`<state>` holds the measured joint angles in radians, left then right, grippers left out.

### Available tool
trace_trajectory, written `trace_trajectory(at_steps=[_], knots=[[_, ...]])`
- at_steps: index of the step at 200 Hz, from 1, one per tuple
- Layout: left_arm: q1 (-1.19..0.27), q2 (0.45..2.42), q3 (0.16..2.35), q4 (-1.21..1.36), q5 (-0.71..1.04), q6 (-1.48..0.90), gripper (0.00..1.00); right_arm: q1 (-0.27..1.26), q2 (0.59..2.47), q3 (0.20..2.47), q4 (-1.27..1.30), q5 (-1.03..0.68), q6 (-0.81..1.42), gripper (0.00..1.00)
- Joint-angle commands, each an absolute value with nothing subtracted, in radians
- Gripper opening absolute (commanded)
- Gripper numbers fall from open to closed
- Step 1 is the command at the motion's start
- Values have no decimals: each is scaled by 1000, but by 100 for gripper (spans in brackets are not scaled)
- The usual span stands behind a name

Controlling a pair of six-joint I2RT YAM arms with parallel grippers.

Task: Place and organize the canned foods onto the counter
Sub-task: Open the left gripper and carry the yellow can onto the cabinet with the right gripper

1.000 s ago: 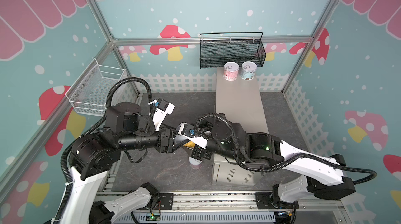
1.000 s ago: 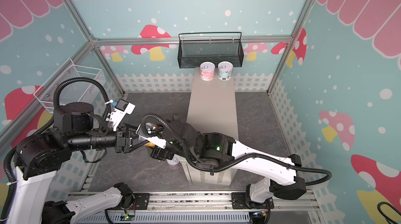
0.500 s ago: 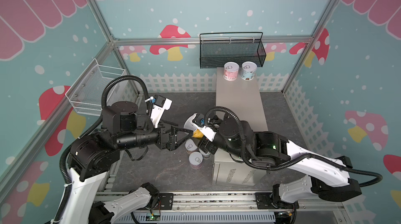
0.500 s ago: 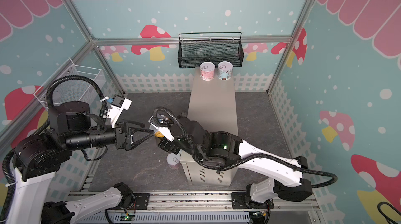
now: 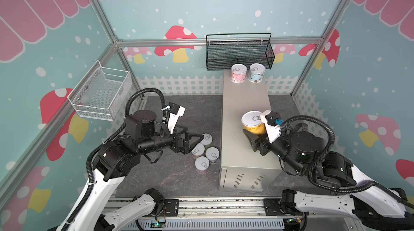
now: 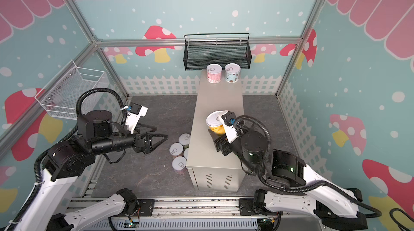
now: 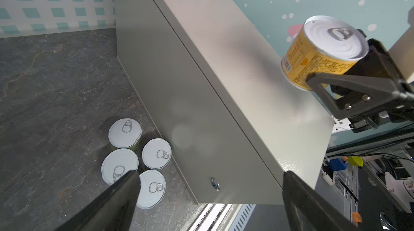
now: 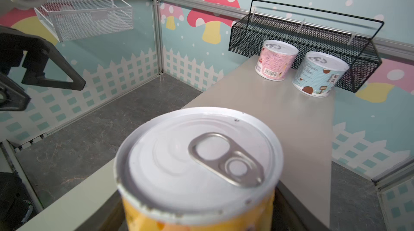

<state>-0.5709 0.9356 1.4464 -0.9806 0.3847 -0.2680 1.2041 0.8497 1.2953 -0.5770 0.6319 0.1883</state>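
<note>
The tall, box-shaped beige-grey sheet-metal counter (image 5: 245,104) runs lengthwise away from the rail, its smooth flat top matt and its near end cut with vent slits. At the far end of the top, a pink-labelled can (image 5: 238,74) and a white-blue labelled can (image 5: 257,73) stand upright side by side, just in front of the black mesh basket (image 5: 239,55) hung on the back wall. A white wire basket (image 5: 100,93) hangs on the left wall, well apart.

The right gripper (image 5: 253,129) is clamped on the paper side of a short, round yellow-orange labelled can (image 5: 252,120), lifted over the top about midway across its width. The can's axis is about vertical, its pale lid up and its pull-tab on the wrist side.

Four more silver-lidded cans (image 5: 202,164) stand upright in a tight cluster on the dark stone-patterned floor (image 5: 179,180), beside the counter's left long wall near its front corner. The left gripper (image 6: 161,132) hangs above them, fingers spread wide and empty.
</note>
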Motion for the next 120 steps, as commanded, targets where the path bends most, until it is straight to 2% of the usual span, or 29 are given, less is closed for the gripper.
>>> trace_trajectory(at_steps=[1,80,120], knots=[[-570,907,1395,-833,423,-197,100,1203,826,1262,-480,682,184,70],[-594,874,1137,-589,383,-162,99,1203,768,1139,-356,649,168,74],[-592,859,1081,-565,385,-144,99,1203,794,1120,-366,641,213,78]])
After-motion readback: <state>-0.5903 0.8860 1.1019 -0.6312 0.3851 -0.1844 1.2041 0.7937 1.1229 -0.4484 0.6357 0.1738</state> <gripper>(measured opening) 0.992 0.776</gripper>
